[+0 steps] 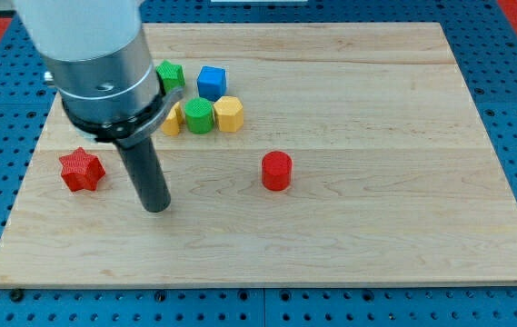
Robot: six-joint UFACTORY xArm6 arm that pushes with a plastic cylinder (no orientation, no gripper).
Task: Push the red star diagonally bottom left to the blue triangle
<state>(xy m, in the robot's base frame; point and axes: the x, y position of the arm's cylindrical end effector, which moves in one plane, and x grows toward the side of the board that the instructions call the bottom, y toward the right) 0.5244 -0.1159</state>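
The red star (81, 170) is being kept left of my tip (156, 205); no clasping end effector is being carried; the blue triangle is being hidden.

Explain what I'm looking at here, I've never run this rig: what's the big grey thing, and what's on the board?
The big grey cylinder is the end of a robot arm. It has no claw, only a dark rod; my tip is its lower end, which slides on the wooden board and pushes blocks. Nothing is held. There is one camera, looking down at the board; it is fixed in place.

The red star lies near the view's left edge, with my tip to its right, apart from it. A red cylinder stands alone mid-board. Toward the view's top sit a green star, a blue cube, a yellow block, a green cylinder and a second yellow block. The arm hides the blue triangle.
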